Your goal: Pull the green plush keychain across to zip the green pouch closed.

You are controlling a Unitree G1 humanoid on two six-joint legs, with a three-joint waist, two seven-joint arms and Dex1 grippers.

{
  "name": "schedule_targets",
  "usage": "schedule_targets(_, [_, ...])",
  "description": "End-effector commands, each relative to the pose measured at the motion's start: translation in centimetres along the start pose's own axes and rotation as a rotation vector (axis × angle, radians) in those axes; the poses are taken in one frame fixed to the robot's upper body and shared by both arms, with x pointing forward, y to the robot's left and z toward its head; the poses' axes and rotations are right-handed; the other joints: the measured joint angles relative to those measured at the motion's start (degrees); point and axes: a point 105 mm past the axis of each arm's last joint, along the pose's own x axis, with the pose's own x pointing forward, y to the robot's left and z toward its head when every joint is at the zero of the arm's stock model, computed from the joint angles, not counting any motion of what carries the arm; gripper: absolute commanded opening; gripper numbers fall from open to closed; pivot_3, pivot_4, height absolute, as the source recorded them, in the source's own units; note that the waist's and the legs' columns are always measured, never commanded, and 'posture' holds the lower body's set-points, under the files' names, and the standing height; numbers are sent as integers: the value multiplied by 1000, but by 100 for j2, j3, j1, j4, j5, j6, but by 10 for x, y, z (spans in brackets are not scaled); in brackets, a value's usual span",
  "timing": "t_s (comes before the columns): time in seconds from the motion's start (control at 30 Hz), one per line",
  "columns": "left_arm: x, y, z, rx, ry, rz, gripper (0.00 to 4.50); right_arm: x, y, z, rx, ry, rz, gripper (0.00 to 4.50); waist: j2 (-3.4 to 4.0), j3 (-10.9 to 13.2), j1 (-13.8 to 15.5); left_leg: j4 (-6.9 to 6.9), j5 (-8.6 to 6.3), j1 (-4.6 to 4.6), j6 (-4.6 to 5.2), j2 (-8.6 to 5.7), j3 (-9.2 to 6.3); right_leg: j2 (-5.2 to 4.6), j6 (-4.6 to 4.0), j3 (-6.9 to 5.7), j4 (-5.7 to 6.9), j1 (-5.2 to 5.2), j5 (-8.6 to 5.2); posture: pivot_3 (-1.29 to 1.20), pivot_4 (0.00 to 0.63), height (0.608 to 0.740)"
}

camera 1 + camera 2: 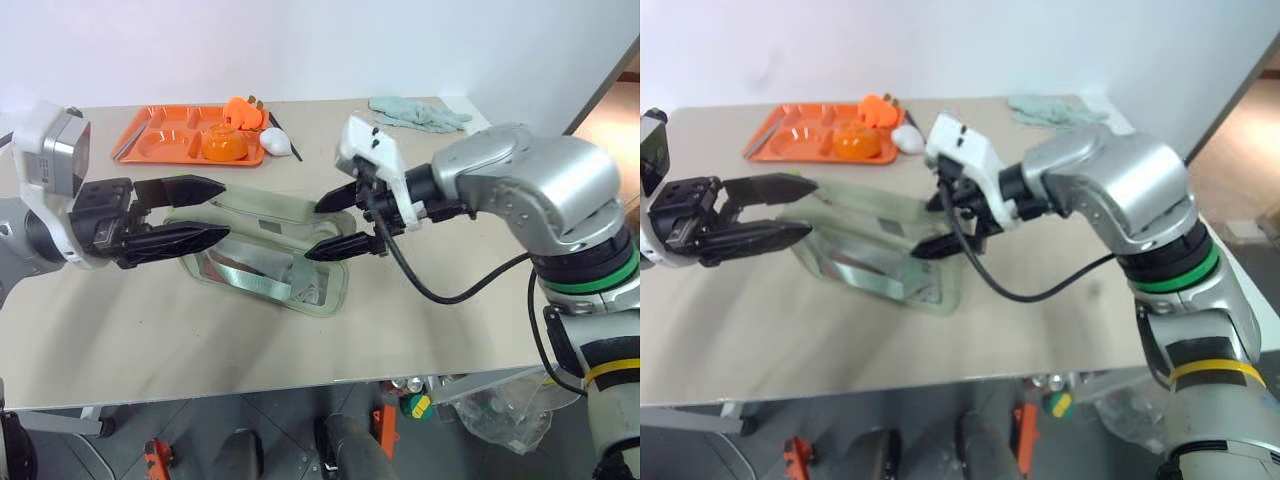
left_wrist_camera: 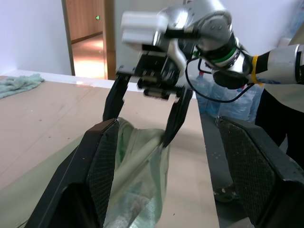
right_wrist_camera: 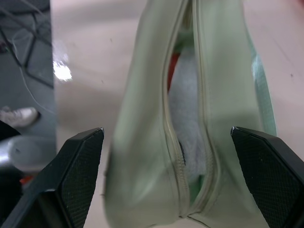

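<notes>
Left eye view: the left gripper (image 1: pixel 205 211) hovers spread and empty over the left end of the green pouch (image 1: pixel 262 255), which lies on the table (image 1: pixel 200 330), its zip still gaping. At the pouch's right end, the right gripper (image 1: pixel 327 225) hangs spread wide, grasping nothing. Beyond the pouch sits an orange tray (image 1: pixel 160 140).

Green pouch (image 1: pixel 268 255) flat on table (image 1: pixel 200 340); left gripper (image 1: pixel 222 210) partly open and right gripper (image 1: pixel 318 228) spread wide above its ends.

Beige table (image 1: pixel 200 340) against a white wall (image 1: pixel 300 45), grey floor (image 1: pixel 270 420) below, wooden door (image 2: pixel 85 33) beyond.
</notes>
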Motion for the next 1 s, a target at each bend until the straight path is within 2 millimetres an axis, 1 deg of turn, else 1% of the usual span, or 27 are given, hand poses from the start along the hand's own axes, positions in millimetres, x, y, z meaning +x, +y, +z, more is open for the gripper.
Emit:
schedule_targets(0.03, [1,-2,3,17,-5,-8,3389,-4,7,9,-52,-27,23,4430,0,0,-1,0,0,0,0,0,0,0,0,0,0,0,0,0,150,740])
schedule_targets(0.07, [1,-2,2,13,-8,-6,3389,-7,9,15,-47,-48,35,4430,0,0,-1,0,0,1,0,0,-1,0,0,0,1,0,0,0,150,740])
schedule_targets(0.17, [-1,1,-1,0,-16,7,3389,-20,4,36,-34,-115,33,4430,0,0,-4,2,0,1,0,1,-1,1,0,-1,1,0,0,0,150,740])
schedule_targets(0.23, [-2,4,-3,-9,-20,17,3389,-23,4,42,-32,-128,40,4430,2,1,-4,10,0,0,0,2,-1,4,-1,0,7,-1,3,0,150,740])
schedule_targets(0.33, [-3,7,-4,-16,-39,29,3389,-23,10,44,-31,-125,76,4430,0,0,2,13,0,0,1,4,-7,4,-3,-7,7,3,2,0,150,740])
schedule_targets(0.5, [-6,12,-3,-25,-68,46,3389,-13,21,37,-23,-84,130,4430,1,1,-2,19,0,-1,1,4,-4,4,-1,-3,7,2,3,0,150,740])
schedule_targets(0.63, [-6,13,-6,-29,-70,56,3389,1,27,24,-11,-48,160,4430,0,0,-2,19,0,-2,1,5,-7,4,-1,-5,8,4,3,0,150,740])
schedule_targets(0.8, [-7,13,-7,-32,-74,62,3389,17,22,13,-14,-21,146,4430,1,0,-4,25,-1,-3,1,5,-4,4,1,-2,10,2,5,0,150,740])
schedule_targets(0.93, [-6,12,-8,-34,-72,62,3389,24,15,10,-8,-24,126,4430,1,0,-3,32,-1,-5,1,5,-6,5,2,-4,11,3,6,0,150,740])
schedule_targets(0.97, [-6,12,-8,-36,-69,62,3422,24,13,11,-16,-31,118,3902,1,0,-3,33,0,-6,1,5,-5,5,3,-4,11,4,6,0,150,740])
schedule_targets(1.0, [-6,11,-9,-39,-66,61,3422,24,12,12,-25,-38,113,3631,1,0,-2,35,-1,-7,1,5,-5,5,4,-3,11,3,7,0,150,740])
